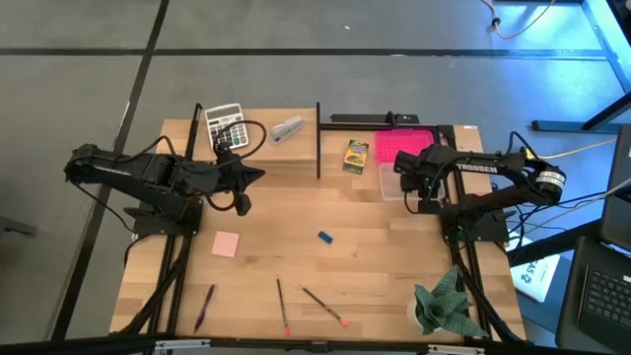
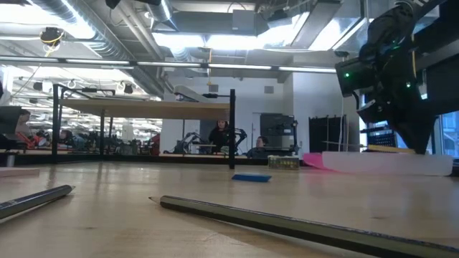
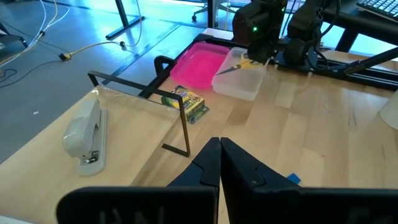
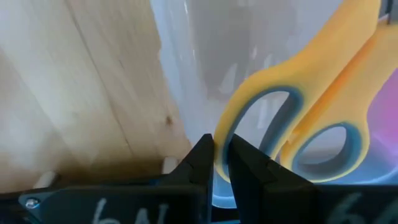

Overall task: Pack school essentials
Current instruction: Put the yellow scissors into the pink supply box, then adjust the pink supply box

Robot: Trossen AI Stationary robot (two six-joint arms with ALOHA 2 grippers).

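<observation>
Your wooden table (image 1: 365,256) carries an open clear box (image 1: 394,182) beside a pink tray (image 1: 399,143) at its far right, and over that box your right gripper (image 4: 221,163) is clamped on the yellow handle of the scissors (image 4: 298,99). Your left gripper (image 3: 220,163) waits with its jaws closed over the table's left side, near the calculator (image 1: 225,123) and stapler (image 1: 287,129). The crayon box (image 1: 356,156), pink note pad (image 1: 226,244), blue eraser (image 1: 324,237) and three pencils (image 1: 323,307) lie loose on the wood.
</observation>
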